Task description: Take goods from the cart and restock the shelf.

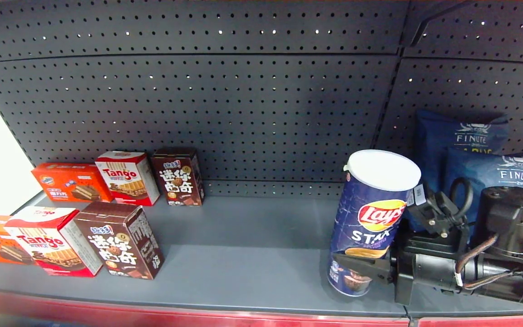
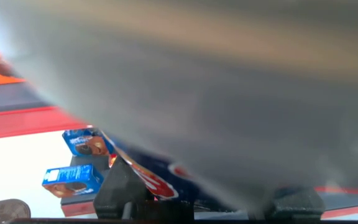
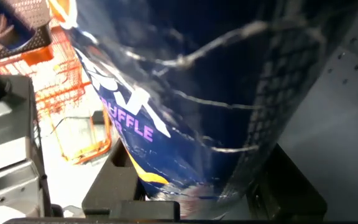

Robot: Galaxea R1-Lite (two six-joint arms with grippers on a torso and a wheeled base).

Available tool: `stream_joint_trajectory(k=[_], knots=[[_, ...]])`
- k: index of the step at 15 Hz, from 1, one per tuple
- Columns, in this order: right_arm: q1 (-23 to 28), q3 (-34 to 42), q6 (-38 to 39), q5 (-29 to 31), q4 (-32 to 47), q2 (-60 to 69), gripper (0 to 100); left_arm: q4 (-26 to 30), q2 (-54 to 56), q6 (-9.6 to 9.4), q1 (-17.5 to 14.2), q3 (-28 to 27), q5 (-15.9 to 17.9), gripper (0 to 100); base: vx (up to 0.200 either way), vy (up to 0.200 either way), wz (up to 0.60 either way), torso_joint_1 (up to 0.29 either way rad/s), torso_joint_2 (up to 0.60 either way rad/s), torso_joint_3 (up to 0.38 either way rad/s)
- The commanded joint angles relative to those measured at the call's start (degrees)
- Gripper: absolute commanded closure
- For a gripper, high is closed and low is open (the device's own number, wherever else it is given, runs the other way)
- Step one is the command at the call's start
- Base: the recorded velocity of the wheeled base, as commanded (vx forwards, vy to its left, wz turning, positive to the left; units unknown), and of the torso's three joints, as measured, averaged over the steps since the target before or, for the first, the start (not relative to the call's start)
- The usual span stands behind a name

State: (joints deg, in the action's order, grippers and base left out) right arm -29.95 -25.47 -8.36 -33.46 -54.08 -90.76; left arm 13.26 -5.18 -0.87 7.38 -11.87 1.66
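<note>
Chip can is sitting at the near right of the shelf, its long axis near upright and its top leaning right. We are noting the right gripper coming in from the right, clamped around its lower body. We are judging that it needs straightening before release.

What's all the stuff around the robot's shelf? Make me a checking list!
surface: dark grey shelf with a pegboard back.
job's things: blue chips can with a white lid, tilted, at the shelf's right front.
clutter: snack boxes in two rows at the left; blue bags behind the can.
grippers: right pincer shut on the chips can; left pincer blurred, grip unclear.
cables: brown cable along the right arm.
surroundings: orange wire basket below; blue boxes lower down.
</note>
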Motion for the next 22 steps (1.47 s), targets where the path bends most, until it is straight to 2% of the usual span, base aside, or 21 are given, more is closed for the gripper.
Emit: stream_joint_trajectory(k=[1, 9, 14, 22], knots=[[0.07, 1.47, -0.16, -0.02, -0.33, -0.21, 100, 0.1, -0.09, -0.01, -0.08, -0.08, -0.08, 100, 0.0, 0.0, 0.0, 0.0, 0.0, 0.0], [-0.72, 0.86, 0.19, -0.02, -3.75, -5.13, 100, 0.36, -0.09, -0.36, -0.08, -0.52, -0.08, 100, 0.0, 0.0, 0.0, 0.0, 0.0, 0.0], [-2.04, 1.3, 0.54, 2.61, -9.99, -9.52, 100, 0.45, -0.09, -0.36, -0.08, -0.69, -0.08, 100, 0.0, 0.0, 0.0, 0.0, 0.0, 0.0], [-2.3, 0.07, 0.54, 2.61, -11.75, -13.66, 100, 0.36, -0.09, -0.36, -0.08, -0.08, 0.01, 100, 0.0, 0.0, 0.0, 0.0, 0.0, 0.0]])
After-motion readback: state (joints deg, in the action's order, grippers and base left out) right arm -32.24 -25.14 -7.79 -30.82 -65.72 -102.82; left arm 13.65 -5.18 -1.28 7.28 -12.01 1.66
